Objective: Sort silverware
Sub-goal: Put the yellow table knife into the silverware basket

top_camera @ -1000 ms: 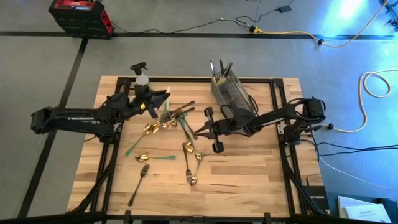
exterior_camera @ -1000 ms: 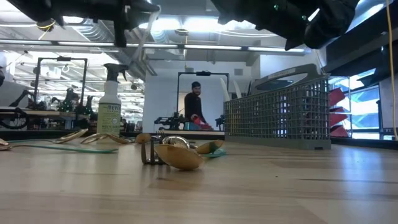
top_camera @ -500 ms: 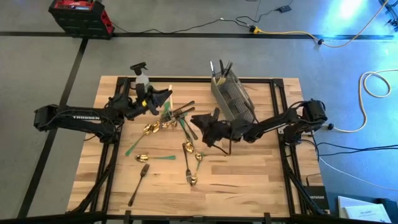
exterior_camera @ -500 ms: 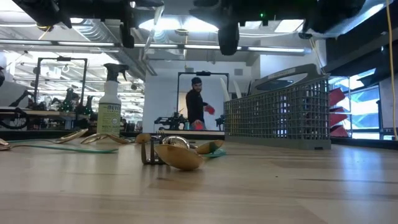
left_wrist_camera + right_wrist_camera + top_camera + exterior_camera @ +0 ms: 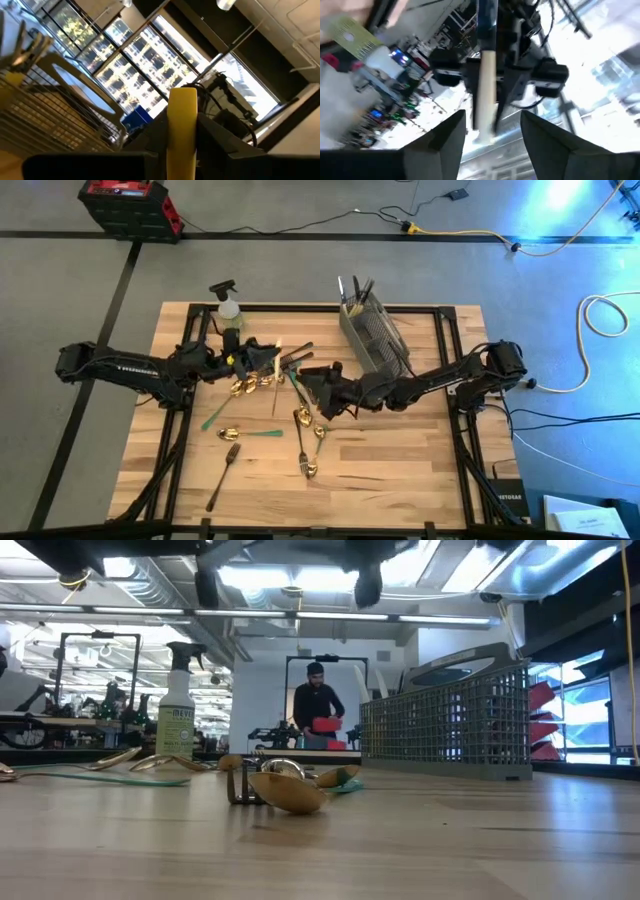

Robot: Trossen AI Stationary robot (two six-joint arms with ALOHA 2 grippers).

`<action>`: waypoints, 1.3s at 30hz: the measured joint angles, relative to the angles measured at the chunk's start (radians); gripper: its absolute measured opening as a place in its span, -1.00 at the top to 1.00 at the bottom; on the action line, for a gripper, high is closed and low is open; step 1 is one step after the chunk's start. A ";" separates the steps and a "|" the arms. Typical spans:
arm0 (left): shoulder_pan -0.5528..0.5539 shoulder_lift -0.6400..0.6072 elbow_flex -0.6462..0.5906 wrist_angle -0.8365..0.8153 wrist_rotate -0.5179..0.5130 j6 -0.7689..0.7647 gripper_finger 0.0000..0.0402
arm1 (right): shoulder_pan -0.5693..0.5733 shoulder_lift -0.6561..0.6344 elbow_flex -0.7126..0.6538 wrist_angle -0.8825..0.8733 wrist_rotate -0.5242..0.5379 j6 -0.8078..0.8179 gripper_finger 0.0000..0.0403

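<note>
Handover: left hand [image 5: 252, 358] clamped on yellow-handled utensil [image 5: 181, 125], right hand [image 5: 492, 122] spread apart facing it; centre the handle squarely before closing, then let left release

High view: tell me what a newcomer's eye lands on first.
The two dark arms meeting over the table's middle: the left gripper holds a gold piece of silverware up off the wood, facing the open right gripper. Below them lies a scatter of gold and green-handled silverware. A grey mesh caddy stands at the far edge, with a spray bottle to its left.
</note>
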 joint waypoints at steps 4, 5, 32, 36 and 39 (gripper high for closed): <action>-0.031 0.000 0.000 0.001 -0.009 -0.013 0.71 | 0.029 0.051 0.042 0.006 -0.020 -0.003 0.13; -0.037 0.000 0.000 0.003 -0.015 -0.015 0.71 | 0.029 0.069 0.056 0.004 -0.024 -0.004 0.13; -0.123 0.000 0.000 -0.017 -0.062 0.030 0.72 | -0.021 0.178 0.183 -0.074 -0.091 -0.034 0.13; -0.121 0.000 0.001 -0.023 -0.063 0.029 0.72 | -0.022 0.178 0.183 -0.074 -0.103 -0.034 0.13; -0.121 0.000 0.001 -0.022 -0.066 0.029 0.72 | -0.028 0.178 0.183 -0.074 -0.127 -0.034 0.13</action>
